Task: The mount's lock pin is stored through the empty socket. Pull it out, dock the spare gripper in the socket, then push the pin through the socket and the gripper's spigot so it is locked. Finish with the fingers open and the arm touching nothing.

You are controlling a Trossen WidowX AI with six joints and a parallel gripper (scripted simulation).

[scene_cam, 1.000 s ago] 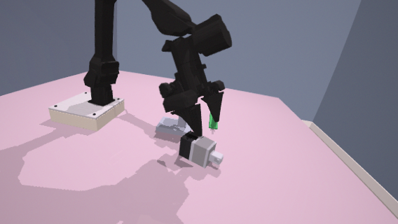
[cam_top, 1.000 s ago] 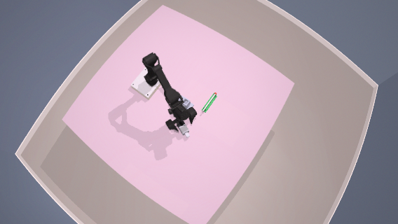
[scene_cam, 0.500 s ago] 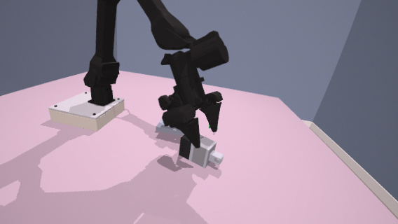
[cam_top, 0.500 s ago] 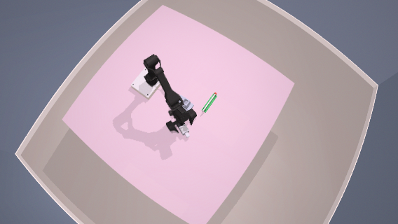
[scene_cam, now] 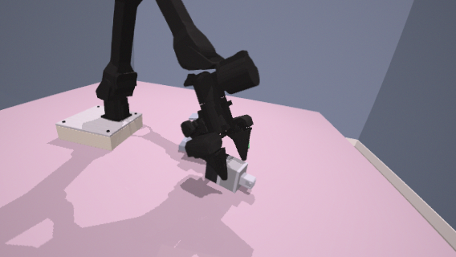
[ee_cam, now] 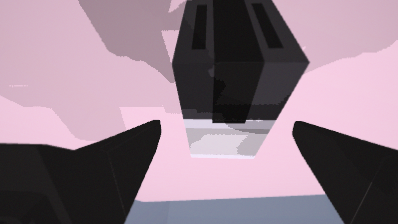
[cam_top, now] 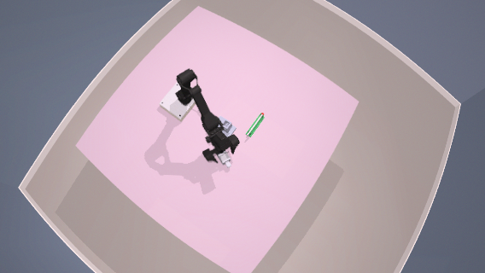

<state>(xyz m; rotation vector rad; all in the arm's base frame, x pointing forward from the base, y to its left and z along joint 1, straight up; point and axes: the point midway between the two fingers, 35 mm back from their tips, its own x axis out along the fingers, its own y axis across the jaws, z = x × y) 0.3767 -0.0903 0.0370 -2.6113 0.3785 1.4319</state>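
Note:
The spare gripper (cam_top: pixel 224 158) (scene_cam: pixel 232 180) (ee_cam: pixel 225 142) lies on the pink table, with a black rear part, a grey block and a small pale spigot. My gripper (cam_top: pixel 224 156) (scene_cam: pixel 234 169) (ee_cam: pixel 225 126) is open, with one fingertip on each side of the spare gripper and nothing held; the wrist view shows gaps on both sides. The pale blue mount (cam_top: pixel 229 126) (scene_cam: pixel 184 144) stands behind my gripper, mostly hidden by the arm; its socket cannot be made out. A slim green piece (cam_top: pixel 257 124) with a white line, a red end and a thin grey tip lies beside the mount.
The arm's white base plate (cam_top: pixel 170 105) (scene_cam: pixel 76 123) sits at the back of the pink table (cam_top: pixel 273 179) (scene_cam: pixel 341 201). A low pale wall (cam_top: pixel 440 171) (scene_cam: pixel 395 185) runs around the area beyond the table. The mount is close behind my wrist.

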